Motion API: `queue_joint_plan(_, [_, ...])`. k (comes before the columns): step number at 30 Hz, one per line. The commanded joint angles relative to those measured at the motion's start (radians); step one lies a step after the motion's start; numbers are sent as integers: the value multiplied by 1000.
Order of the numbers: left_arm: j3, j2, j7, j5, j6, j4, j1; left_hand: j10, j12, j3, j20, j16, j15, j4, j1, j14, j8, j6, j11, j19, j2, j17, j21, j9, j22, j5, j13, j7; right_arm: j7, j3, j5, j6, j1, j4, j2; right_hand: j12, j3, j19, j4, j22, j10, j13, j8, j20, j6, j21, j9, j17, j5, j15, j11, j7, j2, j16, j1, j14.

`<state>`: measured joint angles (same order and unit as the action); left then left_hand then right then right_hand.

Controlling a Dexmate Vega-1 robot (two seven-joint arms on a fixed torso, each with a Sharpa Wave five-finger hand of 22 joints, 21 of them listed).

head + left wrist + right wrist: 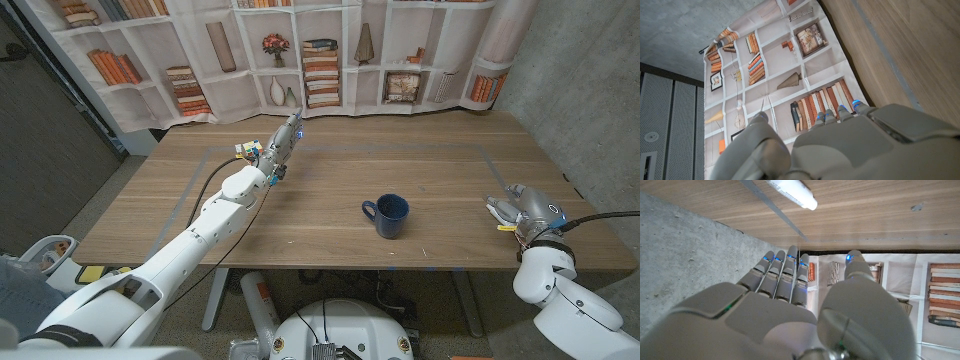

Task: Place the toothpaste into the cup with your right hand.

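Observation:
A dark blue cup (388, 215) with its handle towards my left stands upright in the middle of the table. The white toothpaste tube (792, 191) lies on the wood beyond my right hand's fingertips (782, 262), apart from them, as seen in the right wrist view. My right hand (525, 207) hovers near the table's right edge, well to the right of the cup, fingers stretched out and thumb apart, holding nothing. My left hand (277, 148) reaches over the far left of the table with its fingers straight, holding nothing.
A small colourful object (244, 150) sits beside my left hand. Thin tape lines (490, 165) mark a rectangle on the wooden table (440, 170). A bookshelf-print curtain (330, 60) hangs behind, and a concrete wall (580, 80) stands at the right.

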<state>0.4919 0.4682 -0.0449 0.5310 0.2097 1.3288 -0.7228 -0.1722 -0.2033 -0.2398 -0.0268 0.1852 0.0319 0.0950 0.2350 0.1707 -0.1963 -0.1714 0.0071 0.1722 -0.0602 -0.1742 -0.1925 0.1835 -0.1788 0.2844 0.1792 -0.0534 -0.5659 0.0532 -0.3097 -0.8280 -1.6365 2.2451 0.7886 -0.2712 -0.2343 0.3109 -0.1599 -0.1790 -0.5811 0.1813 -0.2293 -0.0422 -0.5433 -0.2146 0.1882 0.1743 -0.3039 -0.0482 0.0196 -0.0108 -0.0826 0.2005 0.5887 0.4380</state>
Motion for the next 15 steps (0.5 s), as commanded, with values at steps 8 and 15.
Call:
queue_joint_plan(8, [6, -8, -5, -2, -2, -20, 13, -134, 3, 6, 10, 0, -7, 0, 7, 156, 2, -129, -5, 195, 2, -6, -6, 2, -4, 4, 5, 5, -9, 41, 52, -101, 47, -10, 39, -14, 0, 28, 15, -7, -63, 2, -17, 4, -71, -5, 5, 5, -18, -22, -10, 19, -1, 11, 14, 57])
queue_joint_plan(15, [5, -6, -3, -4, -1, -16, 11, -134, 3, 7, 10, 0, -7, 0, 7, 157, 2, -129, -4, 195, 3, -6, -6, 2, -4, 4, 5, 6, -3, 55, 80, -133, 66, -14, 58, -14, -2, 29, 15, -7, -71, 2, -17, 3, -79, -4, 5, 5, -21, -28, -12, 20, 2, 11, 19, 67])
